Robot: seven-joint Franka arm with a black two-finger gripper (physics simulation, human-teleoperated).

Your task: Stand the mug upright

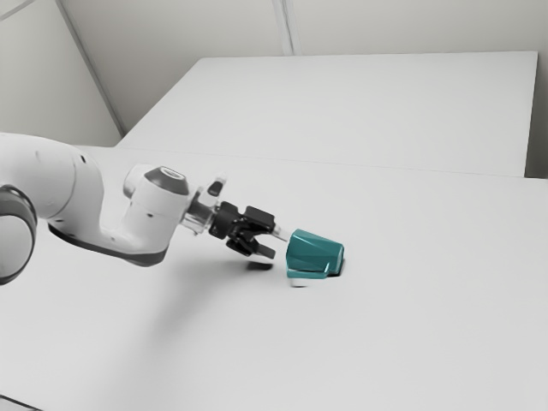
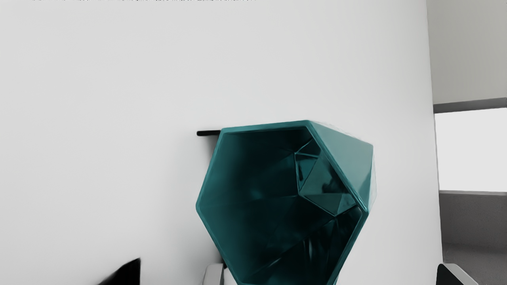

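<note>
The gripper [image 1: 276, 243] reaches low over the table from the exterior view's left, its fingers apart and holding nothing. Just beyond its fingertips the teal faceted mug [image 1: 313, 253] lies on its side, its mouth facing the gripper and its base toward the exterior view's right. In the wrist view I look into the open mouth of the mug [image 2: 253, 190]; its lower rim lies between the two spread fingertips of the gripper [image 2: 326, 275]. Whether a fingertip touches the rim, I cannot tell.
The mug rests on a broad white table [image 1: 411, 325]. Behind it in the exterior view stands a large pale panel or surface [image 1: 368, 111]. The gripper's shadow falls on the table beside the mug.
</note>
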